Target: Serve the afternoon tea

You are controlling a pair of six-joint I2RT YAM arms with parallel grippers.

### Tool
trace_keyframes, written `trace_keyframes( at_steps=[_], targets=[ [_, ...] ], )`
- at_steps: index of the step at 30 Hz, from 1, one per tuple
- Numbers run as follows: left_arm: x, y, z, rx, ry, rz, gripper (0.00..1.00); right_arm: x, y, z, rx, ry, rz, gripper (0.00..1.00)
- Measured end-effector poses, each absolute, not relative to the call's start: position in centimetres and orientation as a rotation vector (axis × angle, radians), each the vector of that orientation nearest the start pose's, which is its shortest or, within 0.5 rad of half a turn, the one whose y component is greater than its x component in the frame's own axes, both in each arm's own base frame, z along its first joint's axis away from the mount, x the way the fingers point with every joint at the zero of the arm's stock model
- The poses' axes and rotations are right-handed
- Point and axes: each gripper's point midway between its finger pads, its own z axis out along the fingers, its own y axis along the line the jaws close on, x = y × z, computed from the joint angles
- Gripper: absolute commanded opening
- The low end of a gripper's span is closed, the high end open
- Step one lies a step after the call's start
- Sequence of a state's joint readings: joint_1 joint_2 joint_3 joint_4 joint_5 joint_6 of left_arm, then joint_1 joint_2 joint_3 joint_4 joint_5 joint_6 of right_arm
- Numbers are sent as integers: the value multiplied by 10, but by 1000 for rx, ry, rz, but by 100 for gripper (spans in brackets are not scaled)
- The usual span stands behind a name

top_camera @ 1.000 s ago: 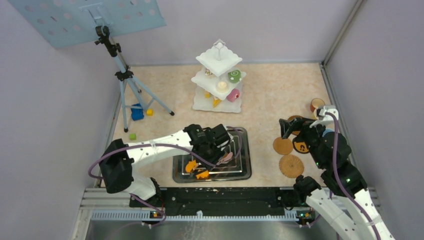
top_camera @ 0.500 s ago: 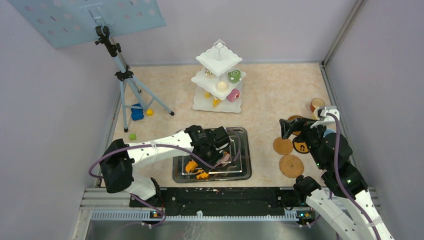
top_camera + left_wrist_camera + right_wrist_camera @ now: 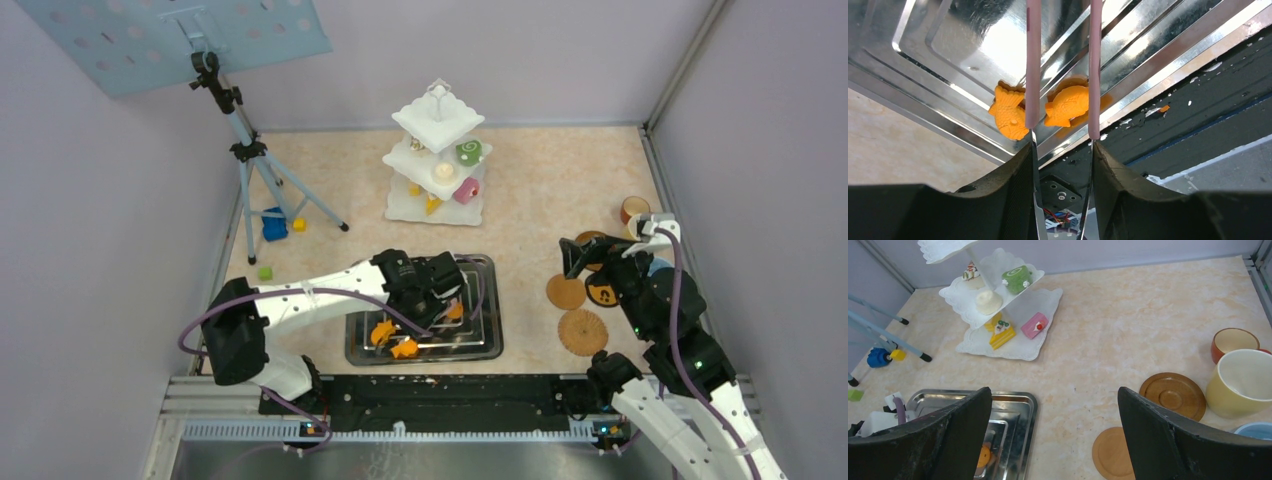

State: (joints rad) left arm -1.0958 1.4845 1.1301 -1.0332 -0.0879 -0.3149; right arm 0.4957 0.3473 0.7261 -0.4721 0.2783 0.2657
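My left gripper is shut on the pink tongs over the steel tray. In the left wrist view the two tong arms straddle one orange fish pastry, with a gap on each side. A second orange fish lies just left of it. My right gripper is open and empty above the table by the coasters. The white three-tier stand holds green swirl, cream, pink and yellow pastries.
Yellow mug, brown mug and blue mug rim stand at the right with coasters. A tripod with small blocks stands at the left. The black rail borders the tray's near edge.
My left gripper has shifted slightly over the tray with the tongs, which straddle an orange fish pastry. The right arm has hardly moved.
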Motion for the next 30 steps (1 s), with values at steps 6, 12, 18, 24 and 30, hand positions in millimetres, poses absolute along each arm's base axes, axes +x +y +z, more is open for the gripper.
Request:
trace_keyframes(
  at_steps=[6,12,18,24,30],
  targets=[
    [127,-226,99,1078,2699,-47,33,210,71,287,18,1671,348,94],
    [132,-225,103,1050,2676,-30,31,210,71,289,19,1663,351,94],
    [136,-228,108,1035,2654,-36,42,210,71,290,21,1658,354,94],
    [127,-235,108,1062,2684,-117,55,210,71,290,21,1658,354,94],
    [119,-240,108,1091,2703,-181,59,210,71,290,21,1658,354,94]
  ],
)
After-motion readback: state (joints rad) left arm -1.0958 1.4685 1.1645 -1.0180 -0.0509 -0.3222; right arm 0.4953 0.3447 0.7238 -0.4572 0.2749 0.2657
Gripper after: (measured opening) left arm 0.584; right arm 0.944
